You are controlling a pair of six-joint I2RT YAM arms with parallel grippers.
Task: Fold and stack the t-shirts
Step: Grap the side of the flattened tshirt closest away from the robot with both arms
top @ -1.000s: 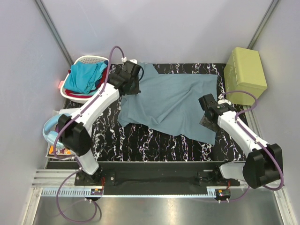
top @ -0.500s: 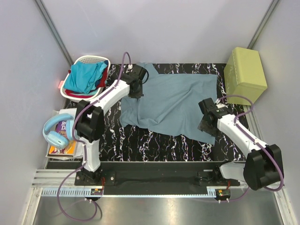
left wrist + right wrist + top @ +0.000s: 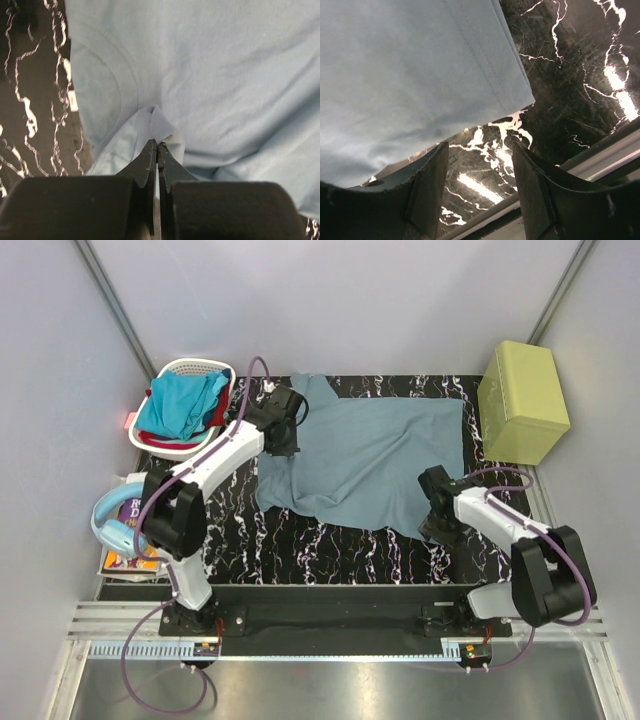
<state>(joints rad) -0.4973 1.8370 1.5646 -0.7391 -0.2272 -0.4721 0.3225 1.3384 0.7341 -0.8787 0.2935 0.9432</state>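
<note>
Grey-blue t-shirt (image 3: 370,455) lies spread on your desk (image 3: 300,540).
Your left pincer (image 3: 157,145) is clamped on a pinched fold near its left edge. Your right pincer (image 3: 479,147) stands apart, empty, by the near-right corner. Turquoise tee (image 3: 180,405) sits in the basket (image 3: 190,367).

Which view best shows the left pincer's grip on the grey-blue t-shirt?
Left wrist: left pincer shut on a fold of the grey-blue t-shirt. Top external hides the pinch under the wrist; right wrist shows only a shirt corner.
</note>
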